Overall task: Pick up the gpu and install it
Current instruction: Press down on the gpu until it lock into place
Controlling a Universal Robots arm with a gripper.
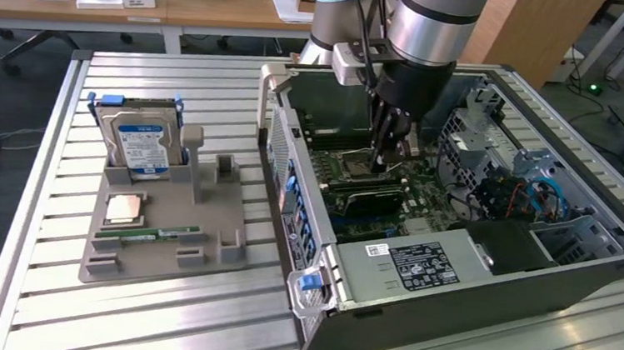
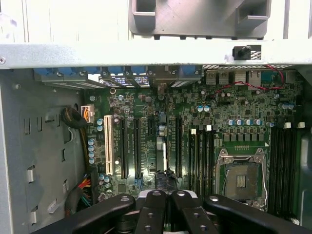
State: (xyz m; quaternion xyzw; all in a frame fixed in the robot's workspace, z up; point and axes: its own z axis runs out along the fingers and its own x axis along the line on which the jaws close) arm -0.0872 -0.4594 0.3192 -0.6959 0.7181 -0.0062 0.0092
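Item: claw [image 2: 165,192], fingers pressed together, pinching the top edge of the gpu [image 2: 164,155] (seen edge-on).
Location: gpu upright inside the computer case [image 1: 290,169], over the long slots [image 2: 127,146], near the bare processor socket [image 2: 241,178].
Risk: a tilted card could miss its slot or scrape the neighbouring ones; so thin a hold may slip.
Room: open above; the case's rear wall and the drive cage [image 1: 470,146] hem it in.

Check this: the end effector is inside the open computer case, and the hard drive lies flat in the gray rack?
No. The exterior view shows the hard drive standing upright in the gray rack; the rest is right.
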